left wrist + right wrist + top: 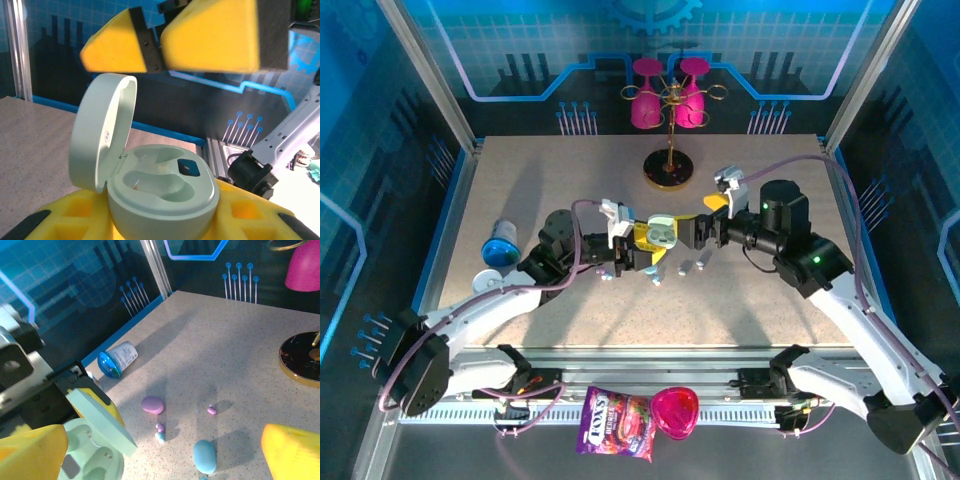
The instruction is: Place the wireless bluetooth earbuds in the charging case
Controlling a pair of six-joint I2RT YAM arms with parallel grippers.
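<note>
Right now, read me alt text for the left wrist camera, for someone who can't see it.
A pale green charging case, lid open and both earbud wells empty, sits clamped in the left hand. The right hand, its yellow fingers open, hangs above it in the frame.

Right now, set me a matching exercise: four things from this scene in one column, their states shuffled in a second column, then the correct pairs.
Things
1. mint-green case
2. blue-capped tub
3. pale blue case
4. pink glasses

States
A. hanging upside down on the gold stand
B. lid up, gripped by the left claw
C. tipped on its side
D. shut, lying flat on the table

Pairs: 1-B, 2-C, 3-D, 4-A
</note>
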